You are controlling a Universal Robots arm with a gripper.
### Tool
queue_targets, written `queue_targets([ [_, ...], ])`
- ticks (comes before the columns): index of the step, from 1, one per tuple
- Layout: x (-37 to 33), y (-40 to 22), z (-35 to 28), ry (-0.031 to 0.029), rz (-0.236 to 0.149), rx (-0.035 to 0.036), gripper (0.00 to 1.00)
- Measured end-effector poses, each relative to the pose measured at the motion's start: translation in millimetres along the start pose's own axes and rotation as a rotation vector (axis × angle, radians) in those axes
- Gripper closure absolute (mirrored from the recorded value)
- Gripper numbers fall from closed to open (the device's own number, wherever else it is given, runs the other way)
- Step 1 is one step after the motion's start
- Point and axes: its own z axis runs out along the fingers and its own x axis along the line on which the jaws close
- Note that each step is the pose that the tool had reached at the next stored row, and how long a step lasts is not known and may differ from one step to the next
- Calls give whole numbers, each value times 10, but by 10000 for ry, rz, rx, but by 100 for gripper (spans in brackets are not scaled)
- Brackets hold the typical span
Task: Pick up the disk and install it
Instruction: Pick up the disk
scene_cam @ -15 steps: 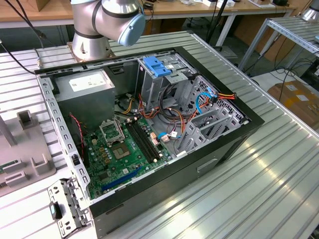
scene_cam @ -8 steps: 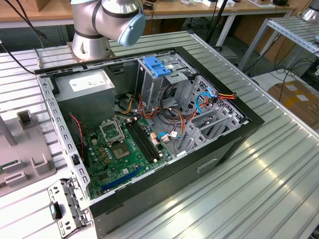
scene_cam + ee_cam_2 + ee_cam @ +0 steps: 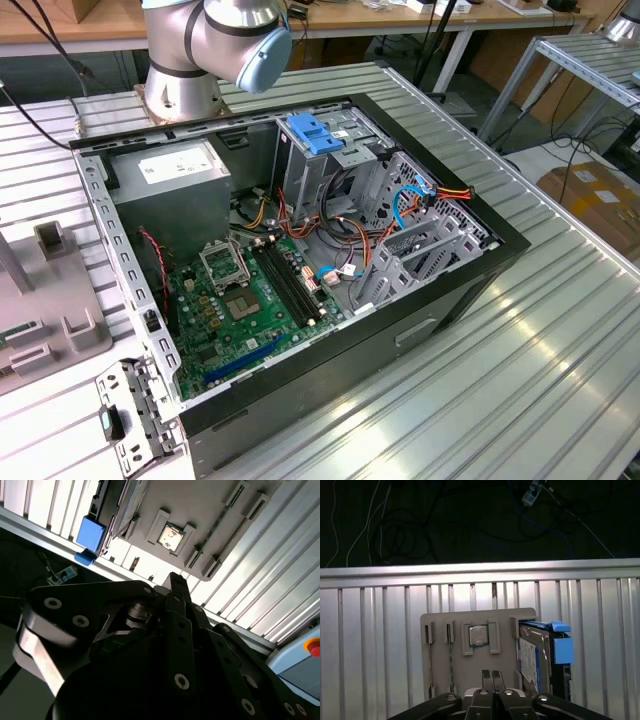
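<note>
Exterior view: the open computer case [image 3: 300, 250] lies on the ribbed table [image 3: 560, 350]. A light-blue bracket [image 3: 314, 133] sits atop its drive cage, and the arm base [image 3: 185, 75] stands behind it. A grey fixture plate [image 3: 70, 340] sits outside the case at the exterior view's left. Second wrist view: the gripper [image 3: 177, 582] is clenched, fingers pressed together with nothing between them. The disk [image 3: 131, 500], edged by its blue carrier frame [image 3: 91, 534], lies off to one side of the fingertips, beyond the processor chip [image 3: 171, 536]. First wrist view: the gripper [image 3: 492, 676] hangs over the near edge of the fixture plate [image 3: 445, 665], roughly in line with the processor chip [image 3: 478, 636]. The disk [image 3: 532, 655] stands on edge in the plate's outermost slot, just beside the chip recess and apart from the fingertips. Its long axis runs parallel to the table ribs, with the blue carrier end toward the table edge. Judgement: the disk lies offset sideways from the fingertip line, not ahead of it. It is neither grasped nor installed.
</note>
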Motion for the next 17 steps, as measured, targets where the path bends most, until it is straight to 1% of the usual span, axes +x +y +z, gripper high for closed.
queue_targets([
  [5,0,0,0,17,-378,-9,89],
  [12,0,0,0,21,-470,-11,89],
  [14,0,0,0,21,-482,-11,76],
  [15,0,0,0,22,-492,-12,76],
  [16,0,0,0,22,-498,-12,71],
  [17,0,0,0,23,-507,-12,71],
])
